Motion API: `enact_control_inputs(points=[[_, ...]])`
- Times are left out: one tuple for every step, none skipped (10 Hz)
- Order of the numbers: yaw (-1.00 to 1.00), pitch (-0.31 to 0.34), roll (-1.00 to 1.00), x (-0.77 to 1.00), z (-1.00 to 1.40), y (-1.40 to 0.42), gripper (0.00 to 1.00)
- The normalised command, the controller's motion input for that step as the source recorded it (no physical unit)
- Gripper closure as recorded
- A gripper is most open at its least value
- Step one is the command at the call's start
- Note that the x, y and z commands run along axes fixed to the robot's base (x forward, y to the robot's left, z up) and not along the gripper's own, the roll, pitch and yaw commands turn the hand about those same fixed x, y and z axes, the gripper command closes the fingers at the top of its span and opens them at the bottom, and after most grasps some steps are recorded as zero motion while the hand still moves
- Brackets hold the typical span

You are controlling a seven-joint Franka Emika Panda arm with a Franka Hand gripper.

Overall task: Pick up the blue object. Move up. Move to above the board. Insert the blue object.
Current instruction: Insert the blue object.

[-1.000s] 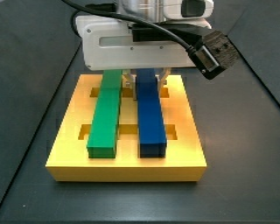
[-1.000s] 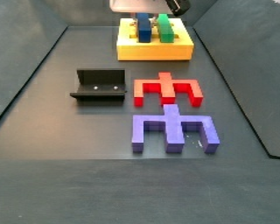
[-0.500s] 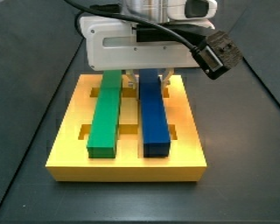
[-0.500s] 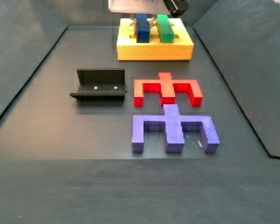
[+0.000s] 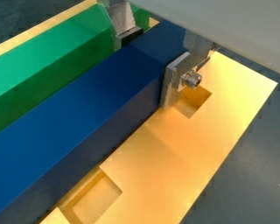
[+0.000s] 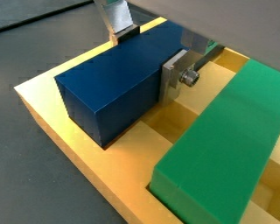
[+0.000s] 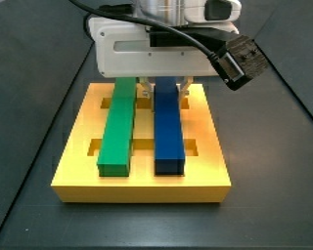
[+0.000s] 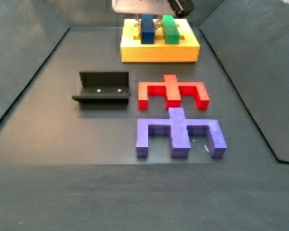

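The blue object (image 7: 168, 127) is a long plain bar lying lengthwise in a groove of the yellow board (image 7: 140, 186), beside the green bar (image 7: 116, 127). My gripper (image 7: 166, 93) stands over the bar's far end. In both wrist views the silver fingers (image 5: 175, 83) (image 6: 174, 77) press on the two sides of the blue object (image 5: 84, 114) (image 6: 108, 83). The gripper (image 5: 150, 61) (image 6: 149, 57) is shut on it. The board also shows in a side view (image 8: 159, 52) with the blue object (image 8: 148, 29) and gripper (image 8: 153, 9) at the far end of the table.
A dark fixture (image 8: 101, 87) stands on the floor nearer than the board. A red notched piece (image 8: 172, 91) and a purple-blue notched piece (image 8: 177, 135) lie to its right. A black camera (image 7: 242, 61) juts from the wrist. The green bar (image 5: 38, 61) (image 6: 224, 131) fills the neighbouring groove.
The blue object's near end swung slightly to the right and back again. The gripper has stayed over the board's far end, still shut on the bar.
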Motion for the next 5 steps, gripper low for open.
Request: enact_control_inputs(points=[[0.00,0.004,0.00,0.01,-0.01,0.00,1.00],[0.00,0.000,0.00,0.03,-0.01,0.00,1.00],[0.08,0.026,0.02,0.11,-0.07,0.00,1.00],[0.12,0.020,0.03,0.09,-0.09,0.00,1.00],[0.00,0.000,0.00,0.00,0.00,0.00,1.00]])
